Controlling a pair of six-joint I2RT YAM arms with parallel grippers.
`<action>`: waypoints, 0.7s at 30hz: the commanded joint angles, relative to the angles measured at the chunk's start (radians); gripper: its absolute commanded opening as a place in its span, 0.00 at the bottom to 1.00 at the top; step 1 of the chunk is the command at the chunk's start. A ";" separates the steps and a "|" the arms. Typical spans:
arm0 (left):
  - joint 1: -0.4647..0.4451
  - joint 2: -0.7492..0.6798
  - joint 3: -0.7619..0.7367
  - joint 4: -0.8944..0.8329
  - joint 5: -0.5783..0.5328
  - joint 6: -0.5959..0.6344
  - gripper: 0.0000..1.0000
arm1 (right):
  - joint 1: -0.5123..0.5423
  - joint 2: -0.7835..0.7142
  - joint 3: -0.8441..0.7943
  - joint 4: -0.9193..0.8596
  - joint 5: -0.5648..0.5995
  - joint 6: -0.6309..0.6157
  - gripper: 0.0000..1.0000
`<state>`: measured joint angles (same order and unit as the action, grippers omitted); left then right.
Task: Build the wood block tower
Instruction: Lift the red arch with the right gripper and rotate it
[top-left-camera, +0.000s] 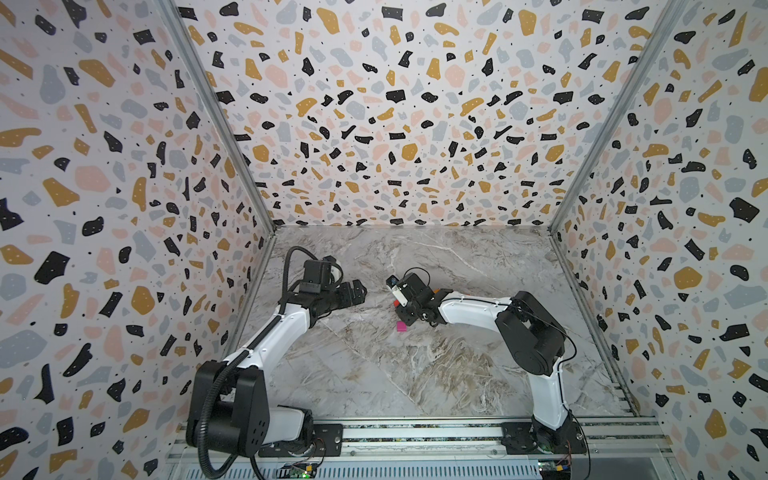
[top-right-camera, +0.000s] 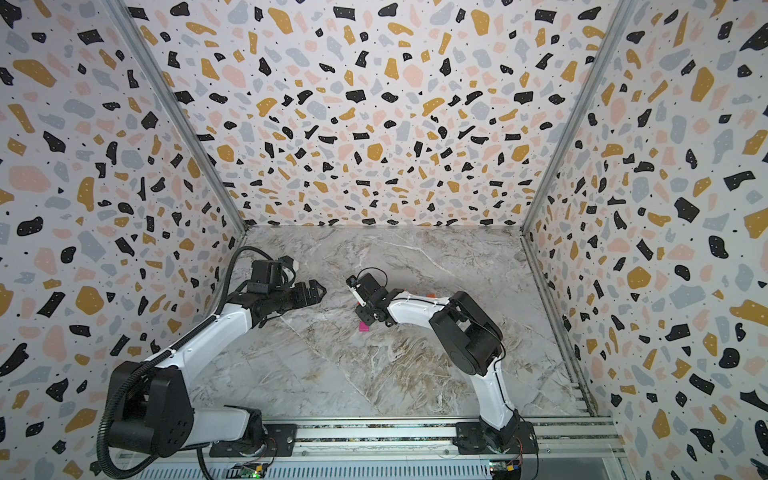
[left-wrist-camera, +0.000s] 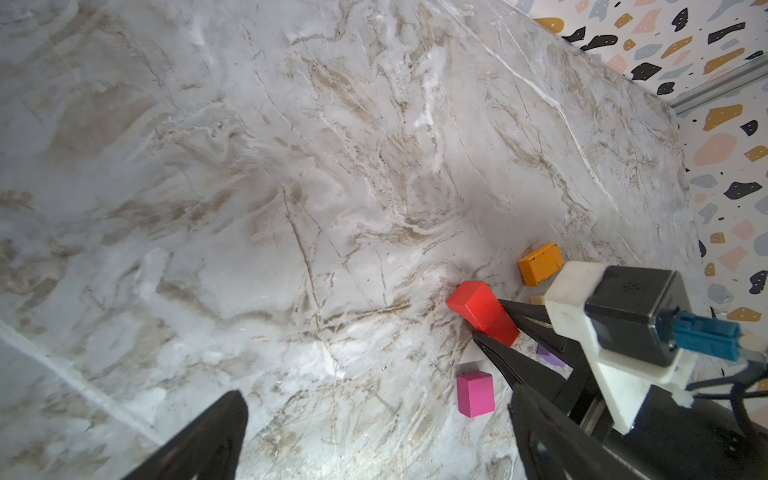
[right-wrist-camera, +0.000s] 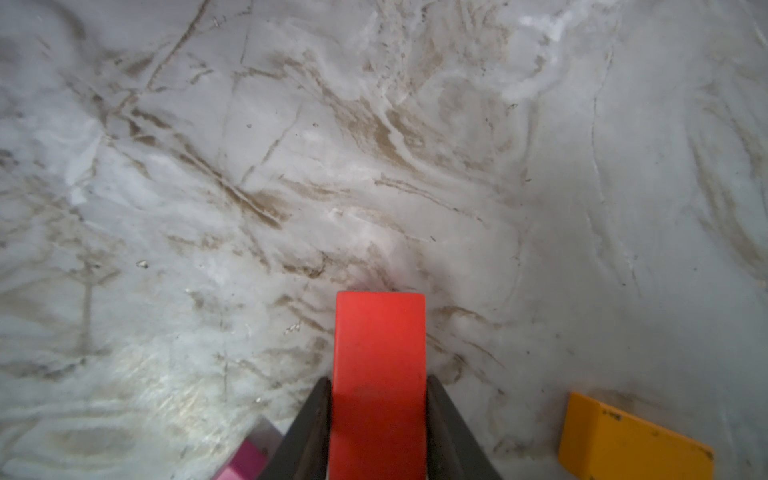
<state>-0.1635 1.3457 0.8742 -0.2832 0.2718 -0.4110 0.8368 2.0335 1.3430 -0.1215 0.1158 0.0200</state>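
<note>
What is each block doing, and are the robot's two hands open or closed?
left gripper: open, holding nothing.
right gripper: partly open around the red block.
red block: tilted between the fingers.
orange block: lying on the table, untouched.
magenta block: on the table, untouched.
purple block: mostly hidden behind the right gripper.

The right gripper (left-wrist-camera: 486, 318) covers part of the red block (left-wrist-camera: 473, 303). Near the red block, a purple block (left-wrist-camera: 548, 355) and what may be a tan block (left-wrist-camera: 537, 300) show only as slivers. In the right wrist view the edge cuts off the red block and, either side of it, an orange block (right-wrist-camera: 631, 440) and a blurred magenta block (right-wrist-camera: 245, 461).
</note>
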 joint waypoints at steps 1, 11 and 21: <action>0.006 0.002 -0.009 0.018 0.003 0.000 1.00 | -0.005 -0.010 0.018 -0.043 -0.003 0.025 0.47; 0.006 -0.002 -0.011 0.019 0.007 0.000 1.00 | -0.003 -0.058 0.058 -0.120 -0.027 0.117 0.77; 0.006 -0.002 -0.010 0.018 0.007 0.000 1.00 | -0.004 -0.073 0.075 -0.225 0.049 0.173 0.79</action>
<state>-0.1635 1.3457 0.8742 -0.2829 0.2722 -0.4110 0.8360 2.0171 1.3849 -0.2798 0.1223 0.1600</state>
